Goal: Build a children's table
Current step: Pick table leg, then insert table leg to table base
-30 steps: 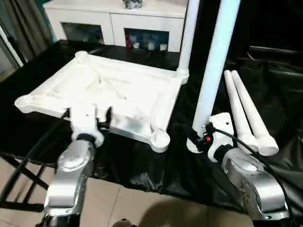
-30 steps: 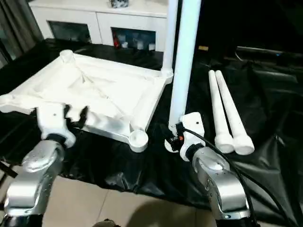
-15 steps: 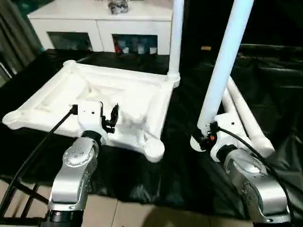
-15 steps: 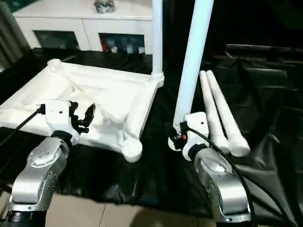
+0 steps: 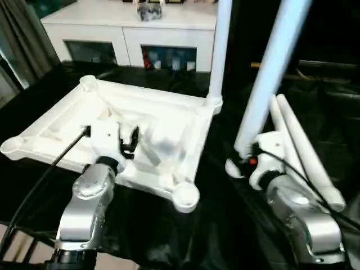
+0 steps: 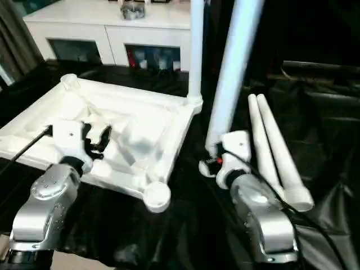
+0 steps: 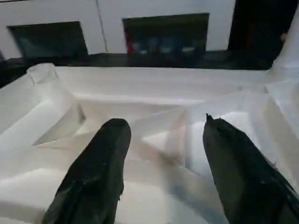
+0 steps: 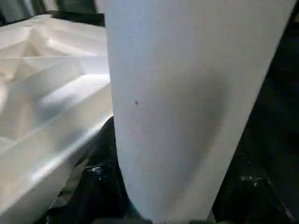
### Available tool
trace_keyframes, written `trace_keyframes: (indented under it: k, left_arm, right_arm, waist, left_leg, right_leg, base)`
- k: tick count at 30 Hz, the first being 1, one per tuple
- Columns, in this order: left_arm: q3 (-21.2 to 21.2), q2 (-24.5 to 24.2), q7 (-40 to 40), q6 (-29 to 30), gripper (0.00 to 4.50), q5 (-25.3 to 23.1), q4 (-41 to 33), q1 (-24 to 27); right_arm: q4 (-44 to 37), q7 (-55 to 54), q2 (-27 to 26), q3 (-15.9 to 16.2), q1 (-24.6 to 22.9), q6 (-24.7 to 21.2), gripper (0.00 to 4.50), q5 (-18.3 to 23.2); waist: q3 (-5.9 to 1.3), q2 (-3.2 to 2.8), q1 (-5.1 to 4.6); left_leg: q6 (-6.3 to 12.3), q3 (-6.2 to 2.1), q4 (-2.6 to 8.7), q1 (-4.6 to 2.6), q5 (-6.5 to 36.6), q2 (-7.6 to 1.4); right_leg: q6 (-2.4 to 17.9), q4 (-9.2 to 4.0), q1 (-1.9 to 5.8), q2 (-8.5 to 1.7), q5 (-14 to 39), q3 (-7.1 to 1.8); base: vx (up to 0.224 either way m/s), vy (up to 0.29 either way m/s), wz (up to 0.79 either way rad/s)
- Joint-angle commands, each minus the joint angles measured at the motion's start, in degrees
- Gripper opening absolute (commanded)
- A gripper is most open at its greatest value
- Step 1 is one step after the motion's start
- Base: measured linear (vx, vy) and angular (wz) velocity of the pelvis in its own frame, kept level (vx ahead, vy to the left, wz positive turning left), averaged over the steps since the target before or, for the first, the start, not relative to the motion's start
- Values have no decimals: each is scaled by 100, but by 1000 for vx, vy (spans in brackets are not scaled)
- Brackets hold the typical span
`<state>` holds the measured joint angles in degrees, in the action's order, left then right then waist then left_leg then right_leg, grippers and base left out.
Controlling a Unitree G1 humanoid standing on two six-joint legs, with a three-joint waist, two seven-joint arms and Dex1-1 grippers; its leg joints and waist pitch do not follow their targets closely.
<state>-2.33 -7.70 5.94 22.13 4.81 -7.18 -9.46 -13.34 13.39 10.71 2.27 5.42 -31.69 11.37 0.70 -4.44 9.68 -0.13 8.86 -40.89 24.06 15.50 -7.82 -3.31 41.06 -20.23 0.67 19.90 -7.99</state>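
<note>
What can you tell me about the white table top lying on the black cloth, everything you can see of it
The table top is white plastic, rectangular, lying upside down on the black cloth, its ribbed underside facing up with diagonal ribs meeting near the middle. Each rounded corner carries a round socket. The far right socket holds one leg standing upright; the near right socket and the two left ones look empty. The left hand hovers over its near side, fingers open, gripping nothing.

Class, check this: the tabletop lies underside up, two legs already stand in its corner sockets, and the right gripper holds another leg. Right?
Not quite. Only one leg stands in a socket of the tabletop, at the far corner, as the left eye view shows. The right gripper does hold another leg.
</note>
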Motion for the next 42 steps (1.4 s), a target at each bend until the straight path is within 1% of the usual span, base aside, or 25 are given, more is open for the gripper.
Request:
trace_keyframes:
  k: [1, 3, 4, 5, 6, 7, 8, 10, 11, 12, 13, 14, 15, 16, 18, 19, 21, 24, 28, 30, 33, 36, 38, 39, 42]
  left_arm:
    - [42, -35, 38, 17, 284, -12, 79, -125]
    - [48, -36, 48, 13, 284, -20, 95, -141]
    - [60, -33, 59, 13, 284, -34, 124, -177]
    - [60, -33, 59, 13, 284, -34, 124, -177]
    - [111, -58, 72, -10, 284, -89, 126, -193]
    - [141, -60, 72, -19, 284, -106, 117, -195]
    - [161, -61, 71, -25, 284, -115, 109, -193]
    - [188, -57, 67, -42, 284, -136, 95, -186]
    - [203, -60, 63, -57, 284, -160, 94, -187]
    - [213, -61, 58, -64, 284, -178, 95, -190]
    - [217, -60, 56, -67, 284, -188, 97, -193]
    - [216, -53, 51, -60, 284, -184, 96, -195]
    - [215, -47, 48, -56, 284, -181, 96, -196]
    - [221, -34, 45, -37, 284, -173, 90, -205]
    - [231, -30, 39, -25, 284, -162, 84, -210]
    - [233, 2, 12, -4, 284, -163, 85, -219]
    - [258, 51, -32, -6, 284, -186, 92, -226]
    - [341, 71, -101, -16, 284, -274, 88, -199]
    - [394, 139, -158, -41, 284, -304, 97, -167]
    - [443, 143, -221, -42, 284, -389, 103, -159]
    - [453, 162, -318, -33, 284, -475, 157, -179]
    - [335, 274, -279, -8, 284, -310, 215, -195]
    - [377, 241, -194, -104, 284, -301, 258, -228]
    - [434, 202, -111, -161, 284, -310, 289, -271]
    - [507, 187, 331, -184, 284, -27, 358, -394]
  right_arm:
    - [-128, -70, -36, -73, -12, 20, 193, -37]
    - [-132, -84, -41, -77, -18, 23, 193, -38]
    - [-133, -108, -51, -81, -27, 34, 193, -40]
    - [-133, -108, -51, -81, -27, 34, 193, -40]
    - [-131, -119, -47, -68, -28, 53, 193, -54]
    - [-121, -120, -54, -64, -26, 68, 193, -72]
    - [-115, -120, -61, -61, -25, 79, 193, -86]
    - [-77, -110, -59, -69, -11, 112, 193, -101]
    - [-54, -100, -47, -85, 4, 128, 193, -97]
    - [-33, -91, -34, -99, 18, 141, 193, -91]
    - [-21, -86, -26, -108, 27, 147, 193, -86]
    - [-10, -85, -14, -116, 32, 155, 193, -82]
    - [-2, -84, -6, -121, 35, 160, 193, -79]
    - [27, -71, 27, -148, 53, 178, 193, -72]
    - [42, -58, 44, -173, 62, 188, 193, -74]
    - [83, -44, 87, -219, 88, 205, 193, -76]
    - [148, -26, 164, -289, 132, 229, 193, -88]
    - [166, -1, 211, -342, 138, 238, 193, -80]
    - [143, 25, 270, -354, 129, 213, 193, -94]
    - [152, 70, 293, -350, 153, 195, 193, -82]
    - [175, 114, 333, -321, 184, 206, 193, -78]
    - [205, 145, 375, -341, 221, 209, 193, -62]
    - [241, 191, 432, -382, 256, 214, 193, -36]
    - [279, 222, 473, -423, 294, 213, 193, -15]
    - [380, 347, 544, -585, 424, 177, 193, 136]
  waist:
    - [-339, 246, 230]
    - [-395, 110, 209]
    - [-380, -48, 9]
    - [-372, -237, -332]
    - [-276, -305, -352]
    - [-196, -250, -355]
    - [-177, -244, -409]
    - [-207, -41, -436]
    - [-222, 232, -498]
    - [-161, 206, -369]
    - [-23, 66, -485]
    - [14, -14, -494]
    - [34, -197, -694]
    - [27, -252, -836]
    - [13, -378, -948]
    - [41, -308, -1005]
    - [81, -181, -1025]
    - [71, -46, -995]
    - [-39, -2, -894]
    - [-11, -14, -889]
    - [-47, -79, -1005]
    - [-90, -146, -1079]
    - [-126, 61, -1078]
    - [-174, 253, -951]
    - [-215, 317, -650]
  left_leg:
    - [192, -366, -292, 193, 529, -281]
    - [127, -533, -116, 170, 397, -296]
    - [1073, -626, 522, -355, 6, -382]
    - [2493, -728, 828, -614, -492, -421]
    - [2725, -614, 983, -391, -697, -367]
    - [2225, -422, 1081, -150, -529, -494]
    - [1867, -427, 1133, -113, -249, -486]
    - [21, -518, 1350, -237, 2170, -478]
    - [-441, -500, 1280, -267, 2481, -440]
    - [-763, -676, -109, -345, 1072, -96]
    - [-695, -760, -254, -49, -117, 81]
    - [-735, -718, -126, -143, -12, 37]
    - [-809, -852, 552, -259, 1370, -254]
    - [-851, -1038, 966, -440, 3581, -608]
    - [-930, -1103, 1229, -396, 4084, -583]
    - [-1013, -1019, 1202, -341, 3687, -450]
    - [-1024, -884, 1114, -245, 3472, -347]
    - [-599, -730, 949, -356, 2814, -285]
    - [13, -611, 951, -216, 1030, -365]
    - [-4, -577, 1015, -195, 1779, -380]
    - [-548, -824, 1164, -292, 2569, -628]
    - [-41, -1071, 1351, -477, 1691, -1040]
    - [693, -817, 1081, -335, 948, -686]
    - [859, -358, 665, -34, 421, -42]
    - [680, -291, 581, 79, -624, 33]
  right_leg:
    - [-483, -576, 302, -1108, -4801, -1060]
    - [-358, -548, 294, -963, -4526, -942]
    - [-200, 11, -265, -261, -2775, 67]
    - [103, 521, -672, -267, -493, 848]
    - [109, 735, -631, -243, 149, 1102]
    - [161, 762, -584, -311, 354, 1321]
    - [214, 725, -490, -354, 278, 1395]
    - [427, 54, -212, -674, -156, 1209]
    - [446, -321, -161, -1076, -29, 924]
    - [1121, -1095, -248, -2089, 586, 380]
    - [985, -1138, 155, -1753, 1793, 802]
    - [859, -1276, 54, -1566, 2619, 1078]
    - [675, -1094, 50, -1025, 2770, 1313]
    - [498, -895, -43, -801, 1521, 1270]
    - [708, -593, 167, -843, -395, 1190]
    - [745, -737, 204, -935, -672, 1156]
    - [741, -968, 236, -1088, 581, 1091]
    - [718, -1217, 54, -1229, 2468, 925]
    - [1129, -1112, 107, -1216, 985, 911]
    - [1170, -1097, 62, -1190, 1210, 921]
    - [953, -995, 29, -868, 614, 1075]
    - [741, -587, -121, -733, -455, 1105]
    - [1194, -826, -49, -937, -1027, 956]
    - [1666, -1128, 211, -1174, -1259, 875]
    - [504, -1063, 294, -1238, -826, 843]
  base:
    - [-57, 241, -38]
    - [-63, 272, -43]
    - [-81, 300, -41]
    - [-81, 300, -41]
    - [-111, 249, -12]
    - [-146, 214, 7]
    - [-146, 214, 7]
    - [-165, 165, -2]
    - [-167, 147, 0]
    - [-133, 121, 2]
    - [-103, 142, -31]
    - [-103, 142, -31]
    - [-115, 174, -21]
    - [-133, 146, 20]
    - [-126, 130, 17]
    - [-85, 100, 0]
    - [-88, 81, -1]
    - [-38, 13, 6]
    - [0, 0, 0]
    - [0, 0, 0]
    - [0, 0, 0]
    - [49, -73, 4]
    - [60, -126, 12]
    - [42, -139, 5]
    - [22, -124, -1]
